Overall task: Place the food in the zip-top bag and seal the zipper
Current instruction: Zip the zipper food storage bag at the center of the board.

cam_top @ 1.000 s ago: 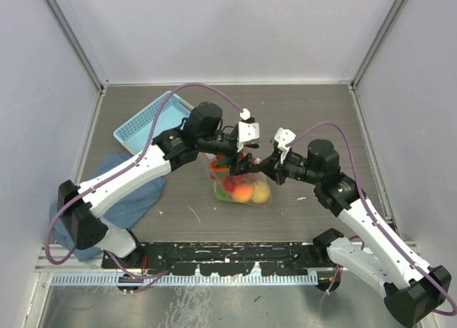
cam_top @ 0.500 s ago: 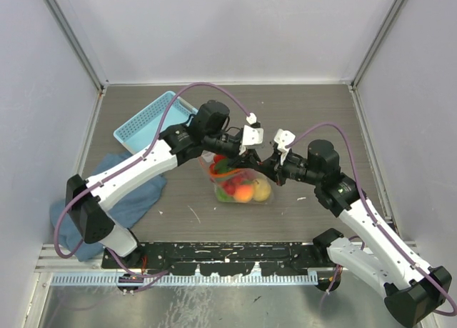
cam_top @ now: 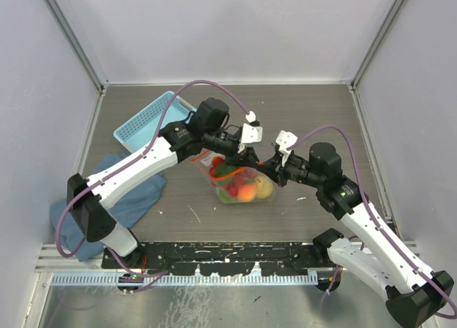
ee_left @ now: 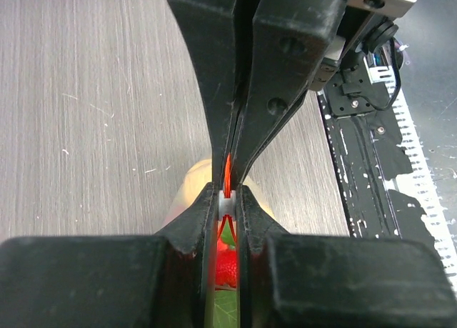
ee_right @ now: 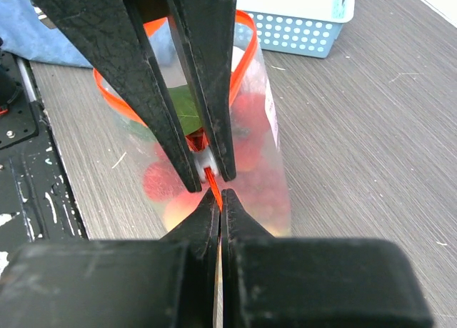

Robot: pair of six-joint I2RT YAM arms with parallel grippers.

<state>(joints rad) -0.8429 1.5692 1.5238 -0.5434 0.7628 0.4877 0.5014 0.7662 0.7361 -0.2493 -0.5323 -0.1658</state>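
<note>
Centre of the top view: the zip-top bag (cam_top: 239, 184) stands on the counter (cam_top: 307, 113), the food (cam_top: 245, 193) inside; left jaws and right jaws both pinch the zipper (ee_right: 250, 36), almost closed.

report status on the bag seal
Left gripper and right gripper both shut on the zipper. Toy fruits inside the zip-top bag, mouth partly open. Nothing blocking.
</note>
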